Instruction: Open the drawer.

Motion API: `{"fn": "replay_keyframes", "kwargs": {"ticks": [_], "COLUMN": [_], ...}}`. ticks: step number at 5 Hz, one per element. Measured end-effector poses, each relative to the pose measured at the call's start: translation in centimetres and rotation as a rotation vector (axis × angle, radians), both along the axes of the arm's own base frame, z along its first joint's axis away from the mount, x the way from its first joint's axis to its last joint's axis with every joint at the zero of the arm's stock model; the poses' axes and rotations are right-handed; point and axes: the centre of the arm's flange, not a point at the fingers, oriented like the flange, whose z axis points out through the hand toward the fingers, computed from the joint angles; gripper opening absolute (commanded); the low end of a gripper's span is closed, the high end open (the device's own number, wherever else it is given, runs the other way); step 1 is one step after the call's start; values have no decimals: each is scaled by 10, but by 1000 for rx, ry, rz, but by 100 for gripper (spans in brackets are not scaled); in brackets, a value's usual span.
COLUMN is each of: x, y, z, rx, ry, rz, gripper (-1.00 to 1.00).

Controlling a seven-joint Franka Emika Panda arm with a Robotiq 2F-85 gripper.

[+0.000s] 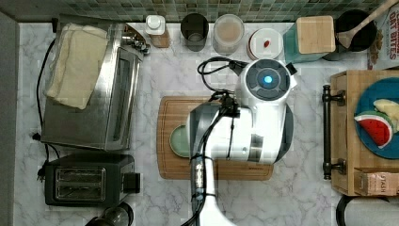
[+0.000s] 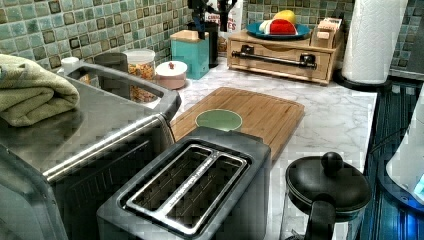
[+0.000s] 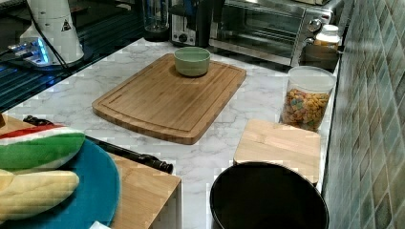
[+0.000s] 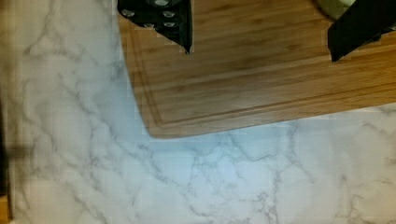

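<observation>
The claw (image 4: pixel 259 42) hangs wide open and empty above the cutting board (image 4: pixel 261 74). The drawer (image 2: pixel 280 59) sits shut at the desk's far end in the left view. A glancing grip on its bar handle (image 2: pixel 275 58) could slip off.

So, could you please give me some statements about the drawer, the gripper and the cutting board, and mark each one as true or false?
1. The drawer is shut, its front flush with the wooden box. True.
2. The gripper is shut on the drawer's handle. False: its fingers stand apart, holding nothing, above the cutting board.
3. A green bowl sits on the cutting board. True.
4. A blue plate with toy fruit rests on top of the drawer's box. True.
5. The paper towel roll lies flat on the cutting board. False: it stands upright on the counter beside the drawer's box.
</observation>
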Motion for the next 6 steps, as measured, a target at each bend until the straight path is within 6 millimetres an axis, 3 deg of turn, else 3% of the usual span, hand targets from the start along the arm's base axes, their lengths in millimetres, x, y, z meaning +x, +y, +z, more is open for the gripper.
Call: {"fn": "replay_keyframes", "kwargs": {"ticks": [2,3,4,6], "x": [9,3,-6,-21], "y": [-74,-112,-145,-204], "z": [-36,-49,-51,-43], "rx": [-47,-67,-97,-158], "ry": [-62,-56,-73,-128], "rz": [58,74,52,183], "gripper": [100,100,100,100]}}
